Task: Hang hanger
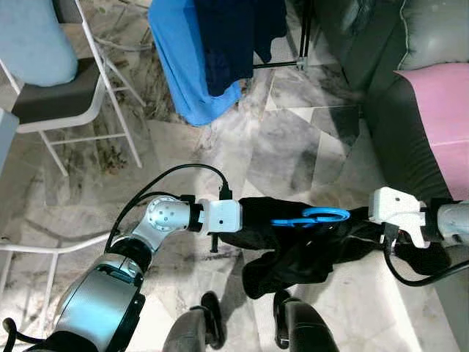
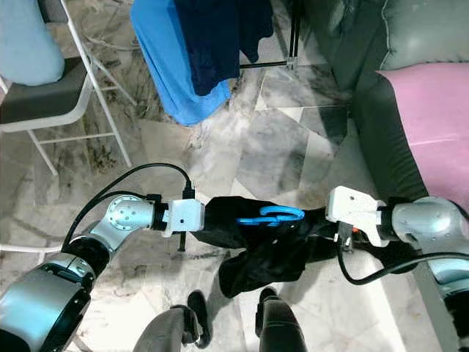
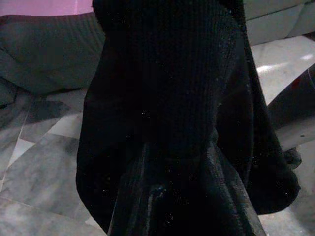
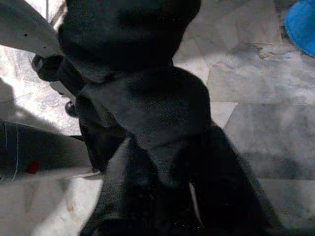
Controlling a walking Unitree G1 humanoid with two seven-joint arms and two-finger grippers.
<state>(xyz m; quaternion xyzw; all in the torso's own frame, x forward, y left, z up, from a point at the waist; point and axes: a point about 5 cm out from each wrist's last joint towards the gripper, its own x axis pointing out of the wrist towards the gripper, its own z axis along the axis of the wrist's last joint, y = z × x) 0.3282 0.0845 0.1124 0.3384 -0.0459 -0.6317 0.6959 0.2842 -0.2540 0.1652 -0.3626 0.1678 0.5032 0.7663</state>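
Note:
A black knit garment on a blue hanger hangs at waist height over the marble floor, stretched between my two grippers. The hanger's blue hook lies on top of the cloth near its middle. My left gripper holds the garment's left end, its fingers closed into the fabric. The right gripper holds the right end, and its fingers are wrapped in the same cloth. The rest of the hanger is hidden inside the garment.
A drying rack stands ahead with a bright blue cloth and a navy garment hanging on it. A white folding chair is at the left. A dark sofa with a pink blanket runs along the right.

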